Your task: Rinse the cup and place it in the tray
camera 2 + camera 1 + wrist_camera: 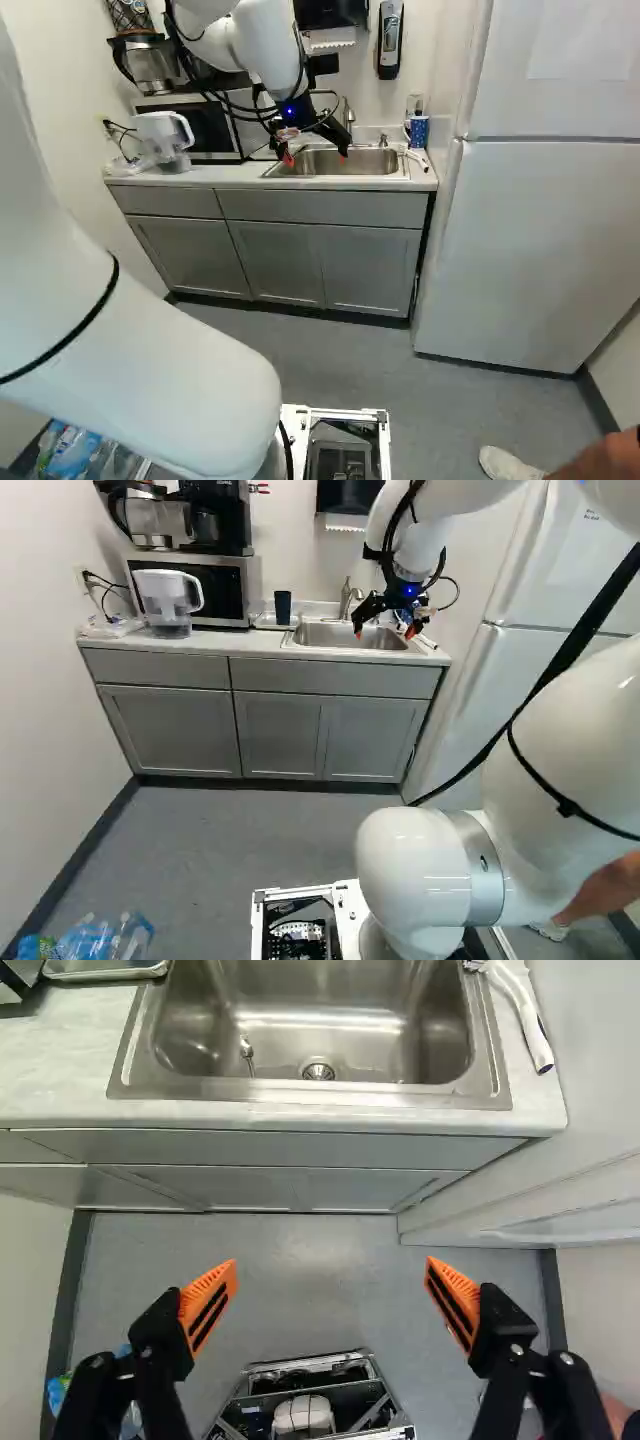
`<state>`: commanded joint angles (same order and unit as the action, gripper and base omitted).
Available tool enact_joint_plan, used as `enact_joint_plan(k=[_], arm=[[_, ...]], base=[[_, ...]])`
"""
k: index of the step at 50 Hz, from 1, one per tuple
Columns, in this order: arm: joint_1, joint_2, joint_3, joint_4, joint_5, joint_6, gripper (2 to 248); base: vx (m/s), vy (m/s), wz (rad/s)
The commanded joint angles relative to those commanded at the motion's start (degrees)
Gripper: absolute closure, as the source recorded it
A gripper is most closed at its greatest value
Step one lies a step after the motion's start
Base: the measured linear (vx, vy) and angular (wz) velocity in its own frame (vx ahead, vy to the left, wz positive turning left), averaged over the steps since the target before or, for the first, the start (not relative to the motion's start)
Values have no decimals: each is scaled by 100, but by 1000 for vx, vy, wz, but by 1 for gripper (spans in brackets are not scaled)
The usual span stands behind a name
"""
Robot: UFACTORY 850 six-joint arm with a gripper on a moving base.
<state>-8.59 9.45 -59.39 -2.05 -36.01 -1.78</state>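
Your claw [331, 1280], spread open and empty, hangs on the near side of the sink [300, 1089]. Ahead and left of the claw, the dark cup [283, 606] stands upright, apparently in the tray [264, 623].

Couldn't read a single word, number or logo from where I was, folks. The pale sheet [585, 40] on the white fridge [540, 240] had a bit of print near its top in the left base view, but way too tiny for me. The blue container [418, 130] by the sink had some white marks, and the plastic bottles [100, 940] had coloured labels, all just smudges to me.
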Motion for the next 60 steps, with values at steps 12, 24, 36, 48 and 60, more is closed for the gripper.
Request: enact_joint_plan(k=[12, 24, 36, 48, 60], arm=[[12, 9, 77, 3, 121, 3, 3], [33, 26, 212, 8, 335, 7, 3], [64, 49, 405, 15, 641, 13, 3], [105, 80, 662, 25, 1046, 22, 3], [154, 117, 973, 37, 1538, 32, 3]], base=[[0, 0, 0], [0, 0, 0], [0, 0, 0], [0, 0, 0], [0, 0, 0]])
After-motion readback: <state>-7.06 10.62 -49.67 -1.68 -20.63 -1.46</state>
